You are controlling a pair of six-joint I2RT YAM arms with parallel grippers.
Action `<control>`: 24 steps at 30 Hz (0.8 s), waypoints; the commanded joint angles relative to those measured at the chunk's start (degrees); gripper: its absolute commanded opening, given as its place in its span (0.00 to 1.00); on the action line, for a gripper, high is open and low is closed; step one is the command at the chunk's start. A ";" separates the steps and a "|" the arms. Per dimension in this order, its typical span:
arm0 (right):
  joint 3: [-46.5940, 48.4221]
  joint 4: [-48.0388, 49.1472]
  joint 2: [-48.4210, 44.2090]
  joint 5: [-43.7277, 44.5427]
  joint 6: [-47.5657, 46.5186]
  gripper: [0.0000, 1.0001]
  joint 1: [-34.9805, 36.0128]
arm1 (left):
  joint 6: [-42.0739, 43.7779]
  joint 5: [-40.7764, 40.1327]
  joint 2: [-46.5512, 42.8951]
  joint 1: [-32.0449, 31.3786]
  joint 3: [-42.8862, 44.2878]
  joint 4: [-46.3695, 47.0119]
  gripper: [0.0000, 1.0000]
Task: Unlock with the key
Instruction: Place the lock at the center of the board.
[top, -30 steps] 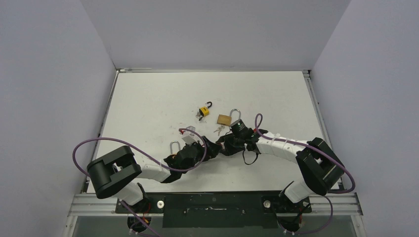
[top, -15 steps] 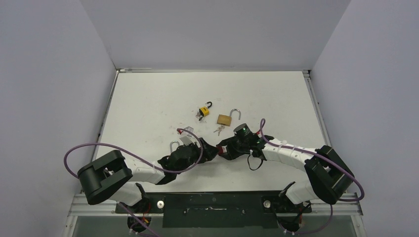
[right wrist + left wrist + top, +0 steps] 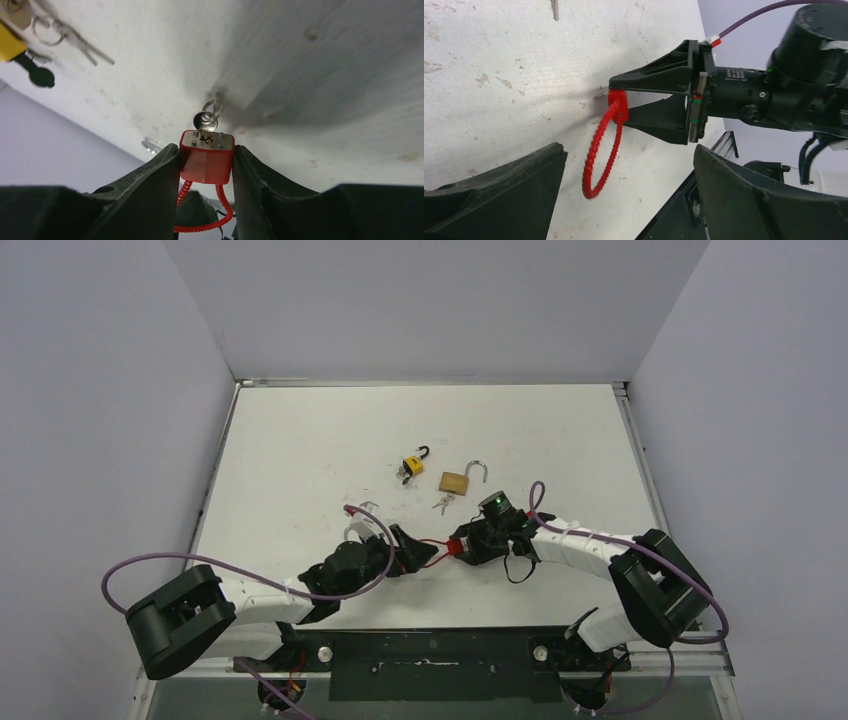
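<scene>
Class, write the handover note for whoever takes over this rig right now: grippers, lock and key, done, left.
Left gripper: open, empty, facing the red cable loop.
Right gripper: shut on the red padlock.
Key: seated in the padlock's face, unheld.
Done: key inserted. Left: grip the cable loop with the left gripper, turn the key with the right, free the cable, which looks closed.

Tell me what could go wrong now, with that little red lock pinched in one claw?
The right gripper pinches the small red padlock only by its sides; a push on the silver key in its end might twist it loose. The red coiled cable loop hangs free before the open left gripper and could snag on a finger.
</scene>
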 commanded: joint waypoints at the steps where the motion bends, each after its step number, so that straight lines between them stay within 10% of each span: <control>1: 0.13 -2.25 0.96 2.69 -1.28 0.37 -0.53 | 0.36 2.14 -4.13 1.32 -1.39 5.15 0.97; 15: -0.39 0.66 0.44 -0.47 0.24 0.37 -0.54 | -1.39 6.89 5.55 3.17 0.13 6.13 0.66; 20: -0.87 0.74 -0.07 -0.24 -0.25 0.41 -0.55 | -2.64 11.74 10.42 4.42 0.60 11.67 0.15; 24: 1.30 -1.68 -0.11 2.70 -8.08 0.65 -0.88 | -2.50 15.88 11.19 6.96 1.03 12.12 0.00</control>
